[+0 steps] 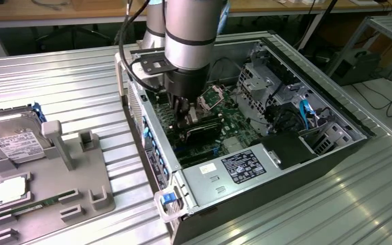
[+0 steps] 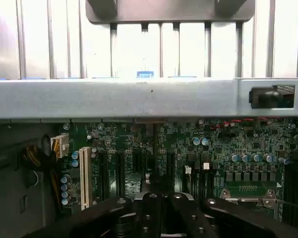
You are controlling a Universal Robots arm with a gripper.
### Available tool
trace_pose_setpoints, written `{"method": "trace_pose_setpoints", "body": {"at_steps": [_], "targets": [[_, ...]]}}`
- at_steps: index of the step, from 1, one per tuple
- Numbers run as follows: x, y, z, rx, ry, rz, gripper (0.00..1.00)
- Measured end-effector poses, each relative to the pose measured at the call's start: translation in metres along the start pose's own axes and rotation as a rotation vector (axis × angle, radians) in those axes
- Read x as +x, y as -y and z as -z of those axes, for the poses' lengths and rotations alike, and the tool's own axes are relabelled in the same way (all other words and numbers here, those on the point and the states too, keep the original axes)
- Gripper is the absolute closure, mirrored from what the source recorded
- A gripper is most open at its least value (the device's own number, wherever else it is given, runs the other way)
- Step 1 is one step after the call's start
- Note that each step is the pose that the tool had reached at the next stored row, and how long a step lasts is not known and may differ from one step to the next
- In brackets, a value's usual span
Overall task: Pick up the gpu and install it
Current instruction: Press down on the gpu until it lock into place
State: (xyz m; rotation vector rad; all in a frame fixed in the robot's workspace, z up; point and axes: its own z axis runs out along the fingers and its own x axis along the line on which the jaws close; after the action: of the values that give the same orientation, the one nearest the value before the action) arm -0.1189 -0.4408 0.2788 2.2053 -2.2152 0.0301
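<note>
Inside the open computer case [image 1: 318,109], the gripper [image 1: 186,113] grasps the gpu [image 1: 199,133] upright over the green motherboard [image 2: 188,148], hemmed in by the case's metal side wall [image 2: 139,98], while the hard drive [image 1: 16,145] and memory stick [image 1: 29,208] sit on the grey holder [image 1: 73,173].

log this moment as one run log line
pincer: inside open pc case, over motherboard | gpu: on slots below pincer | hard drive: on holder

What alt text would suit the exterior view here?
The robot arm reaches down into an open computer case, its gripper over the gpu on the green motherboard. On the exterior view's left, a grey holder carries a hard drive.
</note>
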Motion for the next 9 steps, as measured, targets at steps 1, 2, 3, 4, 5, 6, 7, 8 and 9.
{"method": "trace_pose_setpoints", "body": {"at_steps": [1, 2, 3, 4, 5, 6, 7, 8, 9], "targets": [[0.0, -0.0098, -0.0003, 0.0001, -0.0118, 0.0, 0.89], [0.004, -0.0181, -0.001, 0.0002, -0.0119, 0.0, 0.89], [0.004, -0.0224, -0.0015, 0.0, -0.0123, 0.0, 0.89], [0.004, -0.0226, -0.0022, 0.0002, -0.012, 0.0, 0.89], [0.004, -0.0226, -0.0027, 0.0002, -0.0121, 0.0, 0.89], [0.004, -0.0226, -0.0032, 0.0001, -0.0121, 0.0, 0.89], [0.004, -0.0226, -0.0039, 0.0, -0.0122, 0.0, 0.89], [0.004, -0.0227, -0.0043, -0.0002, -0.0126, 0.0, 0.89], [0.004, -0.0227, -0.0048, -0.0002, -0.0126, 0.0, 0.89]]}}
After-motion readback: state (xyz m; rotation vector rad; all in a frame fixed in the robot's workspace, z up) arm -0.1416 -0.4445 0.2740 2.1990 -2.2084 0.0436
